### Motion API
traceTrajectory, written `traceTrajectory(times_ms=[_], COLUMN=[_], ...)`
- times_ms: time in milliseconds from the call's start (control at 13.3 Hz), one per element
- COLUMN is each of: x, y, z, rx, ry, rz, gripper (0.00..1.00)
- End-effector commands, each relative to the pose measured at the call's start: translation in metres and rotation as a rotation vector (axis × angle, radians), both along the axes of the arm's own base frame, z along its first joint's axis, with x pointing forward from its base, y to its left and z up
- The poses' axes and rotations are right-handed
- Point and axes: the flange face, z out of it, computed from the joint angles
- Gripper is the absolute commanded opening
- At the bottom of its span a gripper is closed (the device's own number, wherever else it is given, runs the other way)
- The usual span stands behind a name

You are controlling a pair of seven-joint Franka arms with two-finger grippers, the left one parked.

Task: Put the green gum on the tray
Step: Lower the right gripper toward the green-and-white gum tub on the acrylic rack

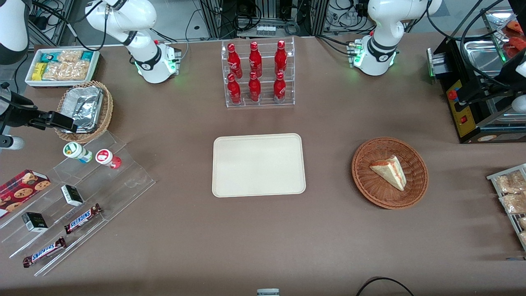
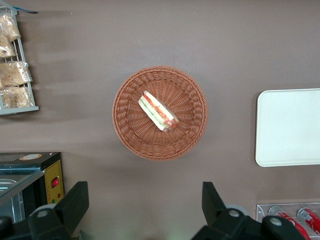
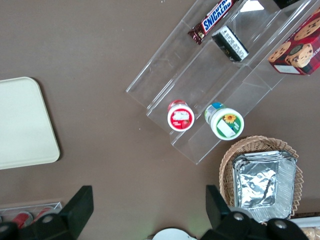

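The green gum (image 1: 74,151) stands upright on the top step of the clear stepped rack (image 1: 123,181); its white lid with a green mark (image 3: 227,123) faces up. A red-lidded bottle (image 1: 105,157) stands right beside it. The cream tray (image 1: 259,164) lies flat mid-table with nothing on it, and its corner (image 3: 22,125) shows in the right wrist view. My gripper (image 1: 68,122) hangs open high over the table, above bare table between the foil basket and the tray and a little farther from the front camera than the green gum. Nothing is between its fingers (image 3: 82,202).
A wicker basket with a foil container (image 1: 84,109) sits beside the rack. The rack also holds Snickers bars (image 1: 82,218) and small dark boxes (image 1: 72,195). A cola bottle rack (image 1: 258,74) stands past the tray. A basket with a sandwich (image 1: 389,172) lies toward the parked arm's end.
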Motion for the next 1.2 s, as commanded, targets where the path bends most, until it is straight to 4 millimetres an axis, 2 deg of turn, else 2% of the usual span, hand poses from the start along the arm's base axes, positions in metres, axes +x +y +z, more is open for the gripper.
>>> traceTrajectory(times_ms=[0, 150, 300, 525, 675, 1125], x=[-0.006, -0.004, 0.001, -0.003, -0.007, -0.015], y=[0.002, 0.005, 0.009, 0.004, -0.010, -0.046], z=[0.004, 0.004, -0.007, -0.053, -0.078, -0.113], rx=[0.034, 0.040, 0.030, 0.036, 0.046, 0.027], ry=[0.022, 0.012, 0.030, 0.035, 0.008, -0.092], rz=[-0.001, 0.019, 0.032, 0.099, 0.182, 0.570], gripper=[1.00, 1.00, 1.00, 1.00, 1.00, 1.00])
